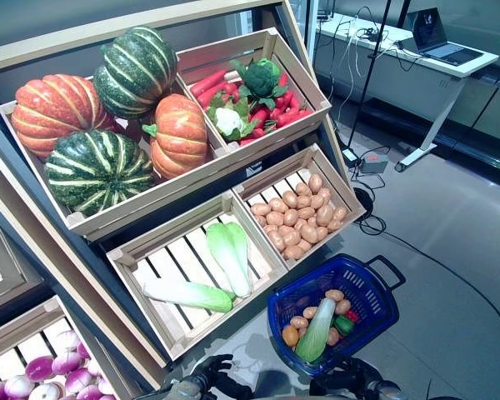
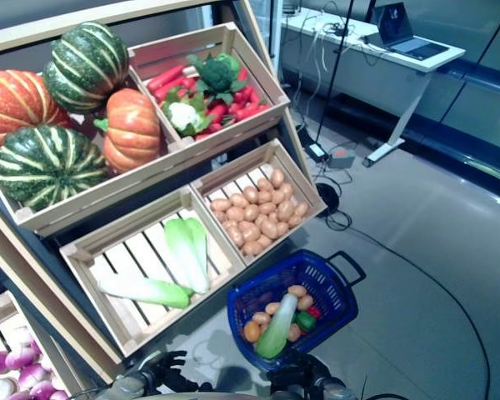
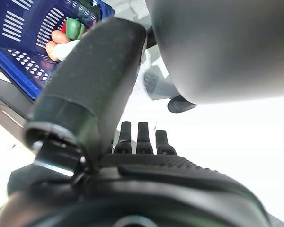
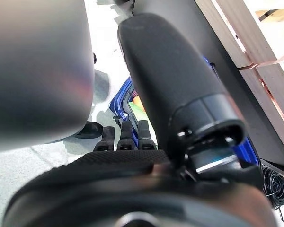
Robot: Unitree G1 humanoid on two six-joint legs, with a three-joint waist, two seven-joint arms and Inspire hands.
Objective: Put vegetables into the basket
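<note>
the blue basket sits on the floor just below the potato crate, holding a napa cabbage, potatoes, an orange piece and a green pepper. two more cabbages lie in the slatted crate beside the potato crate. open grey floor spreads past the basket's handle side. the left hand and right hand hang low near the basket's near rim, fingers relaxed, holding nothing.

Left hand and right hand hang low at the head views' bottom edge, side by side, each empty with fingers extended straight and thumb raised.
</note>
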